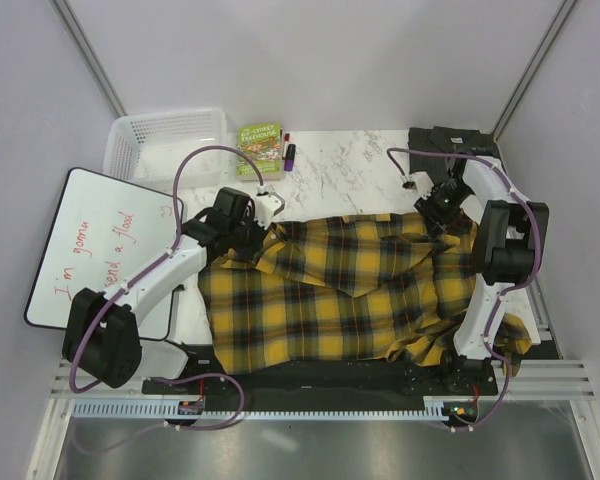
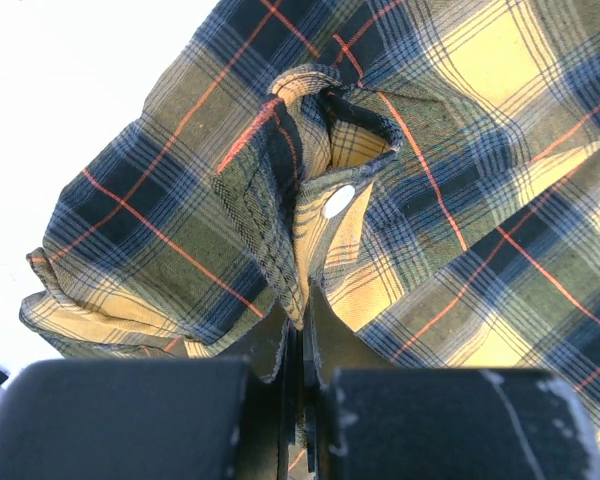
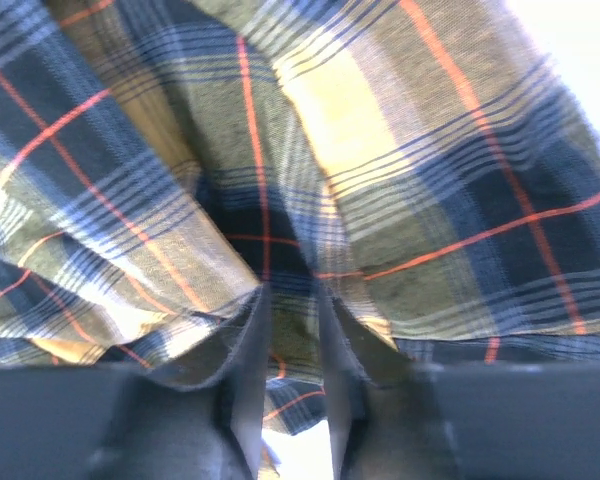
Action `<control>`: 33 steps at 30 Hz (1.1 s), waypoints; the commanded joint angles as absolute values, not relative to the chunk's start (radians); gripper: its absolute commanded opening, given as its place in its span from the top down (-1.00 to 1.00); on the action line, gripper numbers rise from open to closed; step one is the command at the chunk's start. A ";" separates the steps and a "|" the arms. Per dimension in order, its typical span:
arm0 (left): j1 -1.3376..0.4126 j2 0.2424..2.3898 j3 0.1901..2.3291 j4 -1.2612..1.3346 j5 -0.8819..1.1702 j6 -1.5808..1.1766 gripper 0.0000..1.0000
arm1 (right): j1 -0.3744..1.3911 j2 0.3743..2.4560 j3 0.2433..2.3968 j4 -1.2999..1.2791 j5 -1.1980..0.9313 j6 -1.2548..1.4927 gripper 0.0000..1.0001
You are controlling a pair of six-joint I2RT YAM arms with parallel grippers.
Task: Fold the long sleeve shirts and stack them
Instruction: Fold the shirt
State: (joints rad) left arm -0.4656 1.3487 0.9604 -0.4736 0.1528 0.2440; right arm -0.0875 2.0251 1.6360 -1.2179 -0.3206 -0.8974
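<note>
The yellow-and-black plaid shirt [image 1: 340, 300] lies spread and rumpled across the table, its near hem hanging over the front edge. My left gripper [image 1: 258, 235] is at the shirt's back left corner. In the left wrist view the left gripper [image 2: 305, 300] is shut on a folded edge of the plaid shirt [image 2: 460, 150], next to a white button [image 2: 338, 201]. My right gripper [image 1: 442, 215] is at the back right edge. In the right wrist view the right gripper [image 3: 292, 300] is opening over a fold of the plaid shirt [image 3: 400, 150]. A dark folded cloth [image 1: 450, 140], seemingly the grey shirt, lies at the back right corner.
A white plastic basket [image 1: 170, 140] stands at the back left. A whiteboard with red writing [image 1: 100, 250] lies on the left under the left arm. A green book [image 1: 260, 148] and markers [image 1: 288, 152] lie on the marble tabletop [image 1: 350, 170] behind the shirt.
</note>
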 commanded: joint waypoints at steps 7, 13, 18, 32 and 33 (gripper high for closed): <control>-0.428 1.328 0.902 -0.393 0.043 0.279 0.96 | -0.091 2.023 1.762 -1.233 -0.345 -0.876 -0.28; -0.422 1.338 0.890 -0.373 0.026 0.287 0.96 | -0.091 2.026 1.755 -1.256 -0.334 -0.905 -0.25; -0.414 1.365 0.867 -0.351 0.006 0.298 0.91 | -0.091 2.031 1.724 -1.215 -0.295 -0.897 -0.10; -0.342 1.243 0.891 -0.472 0.081 0.307 -0.26 | -0.080 1.936 1.715 -1.177 -0.291 -0.839 -0.11; -0.342 1.232 0.902 -0.482 0.110 0.292 -0.29 | -0.075 1.927 1.717 -1.175 -0.293 -0.827 -0.11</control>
State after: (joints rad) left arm -0.3504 1.3376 0.8406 -0.4370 0.0345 0.2981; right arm -0.0872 2.0190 1.6928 -1.1839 -0.2790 -0.8627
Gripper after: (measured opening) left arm 0.604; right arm 0.550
